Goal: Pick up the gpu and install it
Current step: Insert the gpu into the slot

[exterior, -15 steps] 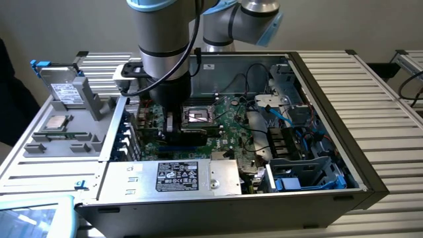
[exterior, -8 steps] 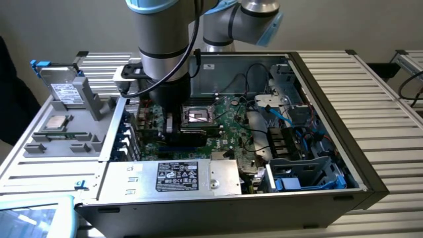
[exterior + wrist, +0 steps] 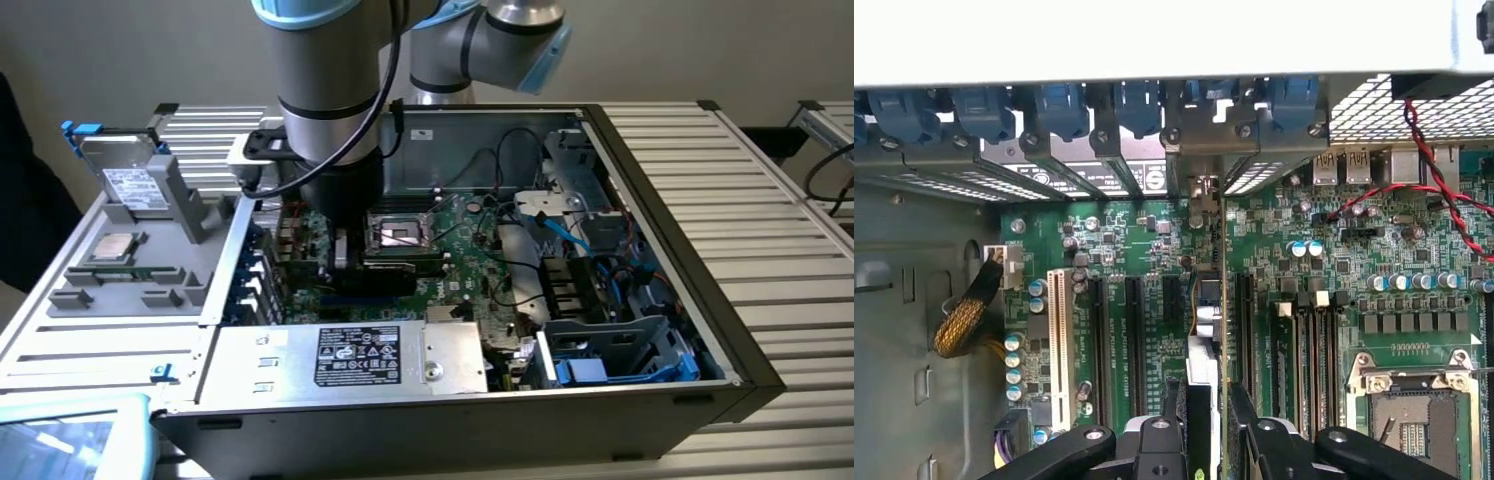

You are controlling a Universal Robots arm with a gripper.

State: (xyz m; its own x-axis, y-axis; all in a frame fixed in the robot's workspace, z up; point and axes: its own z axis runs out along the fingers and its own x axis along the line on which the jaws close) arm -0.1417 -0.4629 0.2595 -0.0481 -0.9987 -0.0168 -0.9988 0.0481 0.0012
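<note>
Slatted metal table, open computer case, hand pinching gpu edge-on over motherboard slots

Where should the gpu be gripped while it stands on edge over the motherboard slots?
By its top long edge, from straight above, pinching the two flat faces: the gpu stands upright and thin over the motherboard. The gripper clamps it that way.

Exterior high, oblique; wrist close above motherboard.
</note>
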